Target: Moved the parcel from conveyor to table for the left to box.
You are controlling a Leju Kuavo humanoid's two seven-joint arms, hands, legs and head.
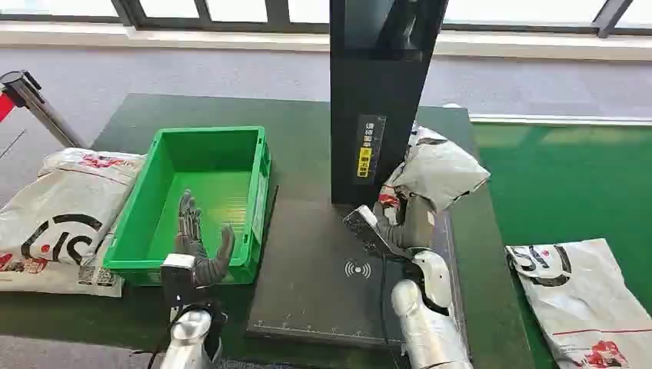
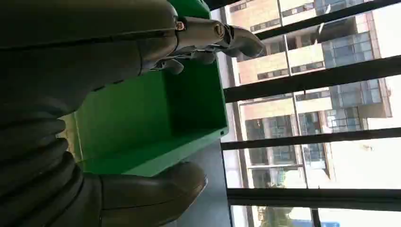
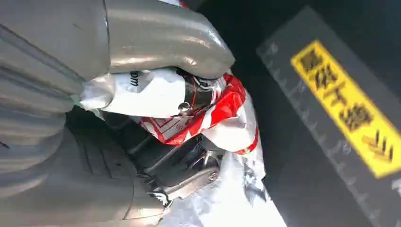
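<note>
right hand (image 1: 400, 223): fingers wrapped on the parcel (image 1: 434, 173), held up beside the black scanner post (image 1: 380, 92), above the surface (image 1: 307, 154), likely ready to set down
left hand (image 1: 201, 250): spread, holds nothing, waits at green box (image 1: 257, 165) for handover

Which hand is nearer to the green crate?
Left. The left hand hovers open over the green crate's near rim; the right hand grips a parcel beside the black post.
</note>
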